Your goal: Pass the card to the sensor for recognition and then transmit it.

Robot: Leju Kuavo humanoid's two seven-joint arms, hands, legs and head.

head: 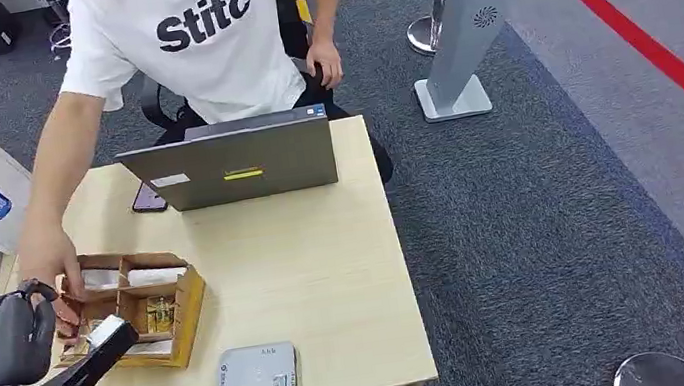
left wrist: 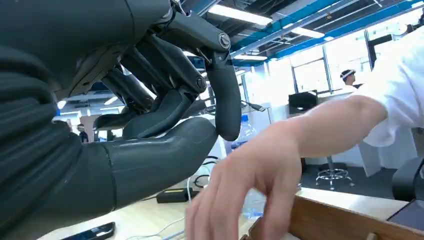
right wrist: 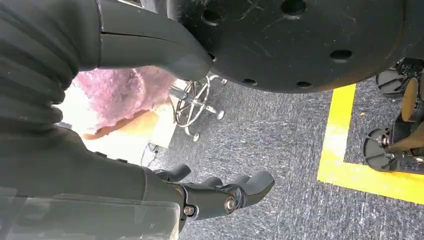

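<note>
Pale matt wood-laminate table point(head: 317, 257); brown raw-wood compartment box point(head: 187, 301); smooth grey plastic card sensor point(head: 256, 374); rough grey carpet point(head: 542, 205).

This is an open-plan office. A person in a white printed T-shirt point(head: 194, 32) sits at a pale wooden desk point(head: 327, 256) behind an open grey laptop point(head: 243, 161), on dark grey carpet point(head: 545, 225) crossed by a red floor stripe point(head: 640, 40). The left wrist view shows large windows point(left wrist: 310, 75), ceiling strip lights point(left wrist: 240, 15) and blue overhead beams point(left wrist: 320, 22).
</note>
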